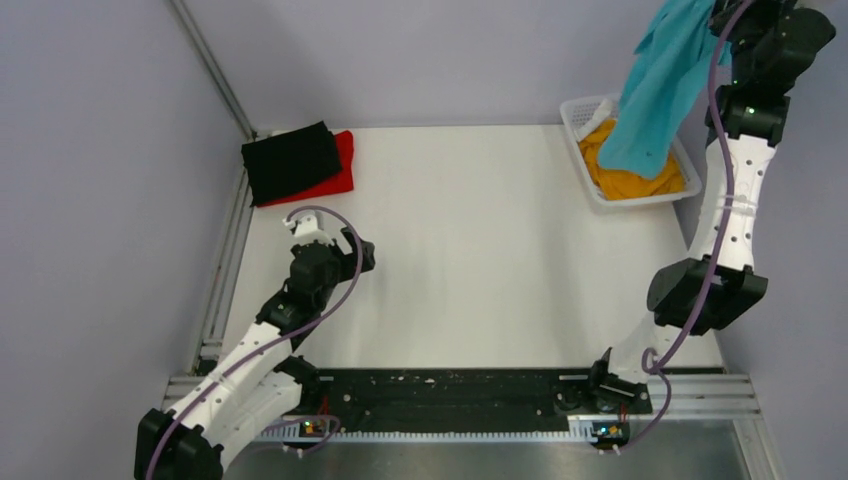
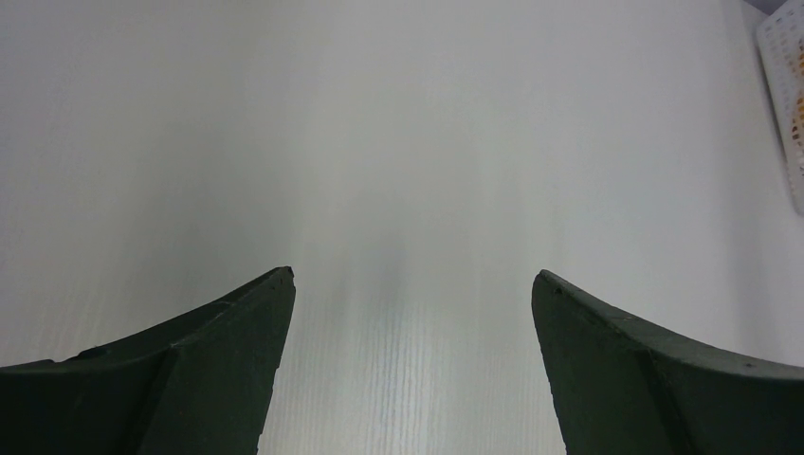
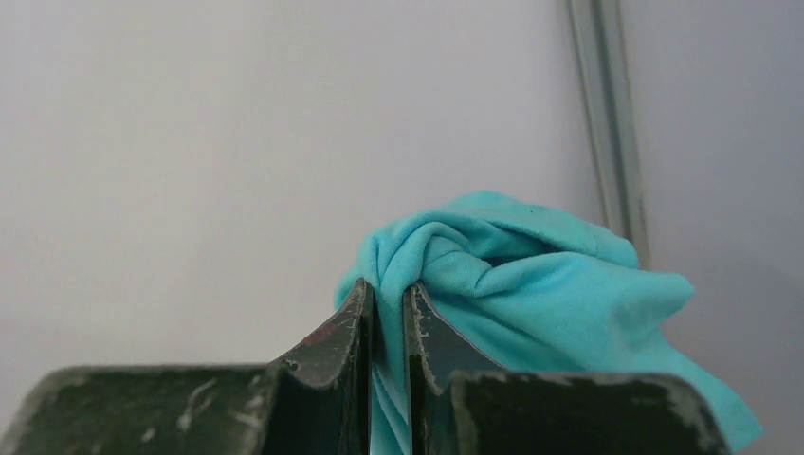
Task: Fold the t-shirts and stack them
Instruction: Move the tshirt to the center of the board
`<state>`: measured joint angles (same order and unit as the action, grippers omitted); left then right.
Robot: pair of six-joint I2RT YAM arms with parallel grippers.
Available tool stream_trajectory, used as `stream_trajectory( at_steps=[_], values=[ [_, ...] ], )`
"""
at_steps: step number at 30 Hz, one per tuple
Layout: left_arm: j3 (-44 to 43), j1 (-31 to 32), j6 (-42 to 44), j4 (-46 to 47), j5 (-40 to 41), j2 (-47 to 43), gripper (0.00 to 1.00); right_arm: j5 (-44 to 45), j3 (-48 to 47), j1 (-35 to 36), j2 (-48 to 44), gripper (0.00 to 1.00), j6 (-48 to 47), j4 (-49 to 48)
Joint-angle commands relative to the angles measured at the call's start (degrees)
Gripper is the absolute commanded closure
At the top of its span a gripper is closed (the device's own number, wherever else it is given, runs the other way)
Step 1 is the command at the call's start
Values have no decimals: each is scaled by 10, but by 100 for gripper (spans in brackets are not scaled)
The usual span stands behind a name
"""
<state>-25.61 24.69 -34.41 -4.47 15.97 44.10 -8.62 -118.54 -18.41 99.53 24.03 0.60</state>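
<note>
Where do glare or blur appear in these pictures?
Top external view: even light, sharp, only faint shadows on the white table. Left wrist view: washed-out table with a soft sheen ahead of the open left end effector; the white plastic mesh basket at the edge is slightly blurred. Right wrist view: the turquoise-blue cloth t-shirt is crisp.

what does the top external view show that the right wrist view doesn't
Only top external: the folded black cloth t-shirt lying on the red cloth t-shirt, the orange-yellow cloth shirt in the white plastic mesh basket, and the left pincer. Only right wrist: the right pincer shut on a bunched fold. Both: the turquoise-blue cloth t-shirt, held up.
</note>
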Motion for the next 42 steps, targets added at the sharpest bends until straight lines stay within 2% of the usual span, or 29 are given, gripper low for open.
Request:
stream_trajectory(
  at_steps=[1,5,8,11,14,26,29,31,33,35,39,40,41,42],
  values=[
    [-11,0,0,25,-6,2,1,-98,-18,1,-66,100,111,-146],
    [-17,0,-1,23,-16,11,1,-212,-83,4,-58,100,221,-168],
    [-17,0,-2,25,-26,13,1,-255,-148,27,-46,100,262,-127],
    [-13,0,-8,31,-37,14,1,-258,-165,102,-62,100,199,-46],
    [-11,0,-13,37,-54,18,1,-226,-142,194,-94,100,107,26],
    [-5,0,-54,-3,-46,-15,1,-158,353,375,-311,100,44,-154],
    [3,0,-66,-9,-37,-24,1,-160,439,421,-337,100,28,-150],
    [11,0,-74,-5,-31,-25,1,-167,516,437,-348,100,38,-153],
    [17,0,-76,0,-29,-24,1,-153,639,440,-361,100,71,-208],
    [19,0,-77,0,-31,-18,1,-94,757,440,-365,98,89,-244],
    [19,0,-82,12,-45,10,1,111,869,439,-338,95,107,-145],
    [18,0,-84,15,-50,21,1,132,875,437,-331,89,107,-113],
    [17,0,-87,17,-56,32,1,142,876,435,-326,73,103,-87],
    [15,0,-87,20,-65,46,1,148,872,434,-327,52,98,-65]
  ],
)
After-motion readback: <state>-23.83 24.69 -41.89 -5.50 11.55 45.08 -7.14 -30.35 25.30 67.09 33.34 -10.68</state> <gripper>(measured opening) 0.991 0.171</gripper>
